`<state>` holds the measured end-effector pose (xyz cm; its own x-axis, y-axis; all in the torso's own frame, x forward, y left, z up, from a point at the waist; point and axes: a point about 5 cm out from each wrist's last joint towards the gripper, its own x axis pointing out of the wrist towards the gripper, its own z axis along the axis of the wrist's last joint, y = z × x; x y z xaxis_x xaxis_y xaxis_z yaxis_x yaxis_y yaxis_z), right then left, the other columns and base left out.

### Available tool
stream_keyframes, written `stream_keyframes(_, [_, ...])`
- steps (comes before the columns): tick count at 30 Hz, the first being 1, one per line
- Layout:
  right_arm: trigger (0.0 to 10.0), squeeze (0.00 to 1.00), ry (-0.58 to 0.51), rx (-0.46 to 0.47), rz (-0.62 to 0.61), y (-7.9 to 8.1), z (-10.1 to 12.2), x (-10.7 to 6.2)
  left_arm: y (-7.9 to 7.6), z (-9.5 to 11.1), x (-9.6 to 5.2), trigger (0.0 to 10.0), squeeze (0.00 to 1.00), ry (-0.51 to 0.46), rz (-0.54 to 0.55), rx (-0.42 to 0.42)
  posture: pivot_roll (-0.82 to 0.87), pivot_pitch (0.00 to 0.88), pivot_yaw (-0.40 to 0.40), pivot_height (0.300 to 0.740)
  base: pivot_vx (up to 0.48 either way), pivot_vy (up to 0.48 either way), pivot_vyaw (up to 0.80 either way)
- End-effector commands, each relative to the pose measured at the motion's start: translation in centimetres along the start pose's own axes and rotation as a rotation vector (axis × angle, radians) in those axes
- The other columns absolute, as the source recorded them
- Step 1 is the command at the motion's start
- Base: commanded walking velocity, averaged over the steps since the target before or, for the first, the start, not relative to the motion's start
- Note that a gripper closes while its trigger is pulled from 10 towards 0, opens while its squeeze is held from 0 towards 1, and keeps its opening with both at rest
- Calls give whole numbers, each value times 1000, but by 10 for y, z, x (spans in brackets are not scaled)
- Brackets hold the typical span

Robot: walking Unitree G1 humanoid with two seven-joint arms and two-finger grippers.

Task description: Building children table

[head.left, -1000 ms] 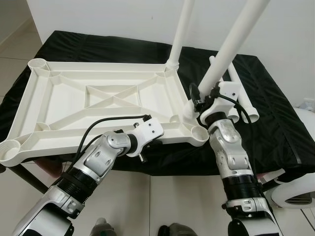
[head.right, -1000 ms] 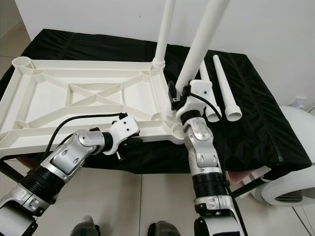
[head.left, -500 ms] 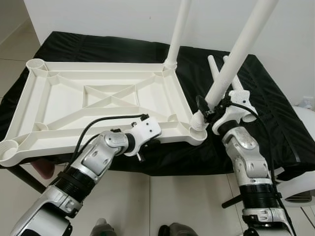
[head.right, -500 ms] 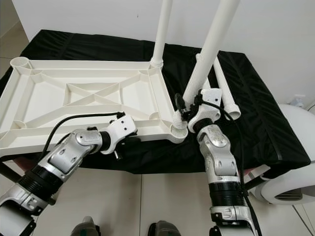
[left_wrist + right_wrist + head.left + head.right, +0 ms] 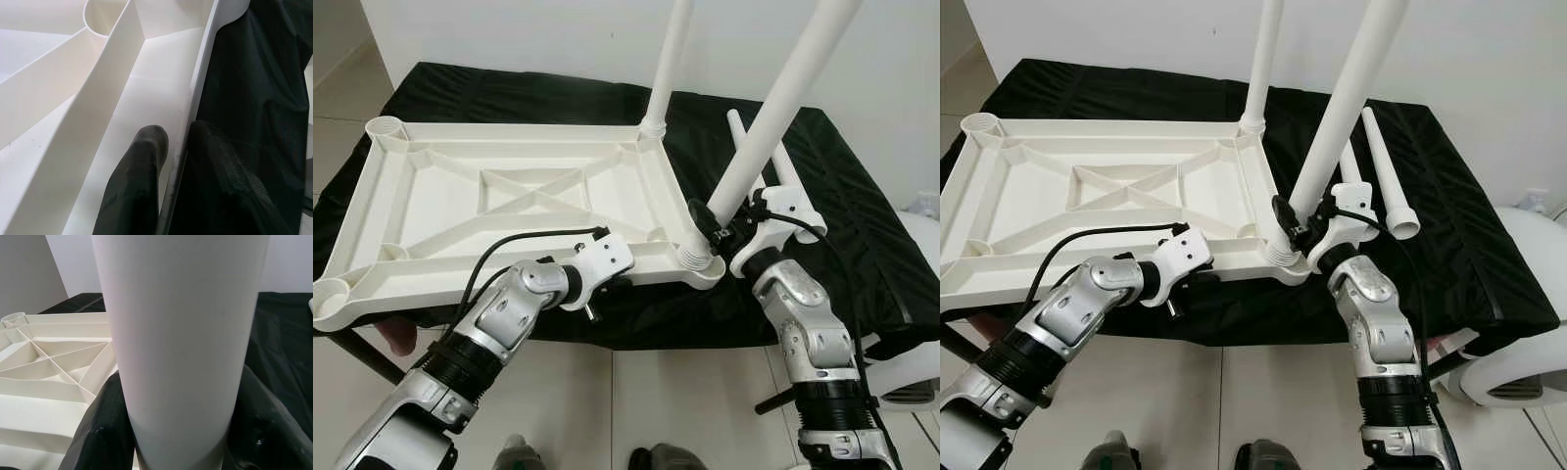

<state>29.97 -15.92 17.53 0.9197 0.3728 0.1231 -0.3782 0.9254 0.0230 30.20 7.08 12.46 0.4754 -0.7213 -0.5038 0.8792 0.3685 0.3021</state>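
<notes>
A white plastic tabletop (image 5: 440, 211) lies upside down on a black-covered table. One white leg (image 5: 666, 64) stands in its far right corner socket. My right gripper (image 5: 720, 223) is shut on a second leg (image 5: 773, 108). In the right wrist view this leg (image 5: 181, 333) sits between the black fingers (image 5: 102, 431). It leans to the right, and its ribbed lower end is at the inner edge of the near right corner socket (image 5: 697, 259). My left gripper (image 5: 173, 161) is shut on the tabletop's near rim (image 5: 646, 257), one finger inside and one outside.
Two loose white legs (image 5: 1386, 181) lie on the black cloth (image 5: 862, 225) to the right of the tabletop. The near left (image 5: 333, 299) and far left (image 5: 385, 127) corner sockets stand open. A white wall rises behind, tiled floor lies below, and a white round object (image 5: 1528, 362) stands at the right.
My right gripper has carried the leg's lower end to the left and down, to the inner edge of the near right corner socket. The left gripper stays clamped on the rim.
</notes>
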Motion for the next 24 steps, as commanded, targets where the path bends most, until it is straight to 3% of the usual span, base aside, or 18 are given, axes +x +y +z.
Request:
stream_keyframes(1, [10000, 0, 39, 10, -17, -5, -6, -5, 7, -10, -3, 10000, 0, 60, 43, 5, 28, 27, -72, 740, 0, 0, 0])
stream_keyframes(4, [10000, 0, 56, 2, -29, -10, -6, -13, 7, -10, -2, 10000, 0, 58, 43, 7, 21, 27, -70, 740, 0, 0, 0])
stream_keyframes(13, [10000, 0, 64, -13, -44, -14, -6, -14, 7, -9, -1, 10000, 0, 54, 42, 11, 19, 24, -68, 740, 0, 0, 0])
stream_keyframes(24, [10000, 0, 111, 11, -55, -13, -23, -17, 7, -8, -2, 10000, 0, 51, 40, 18, 26, 19, -68, 740, 0, 0, 0])
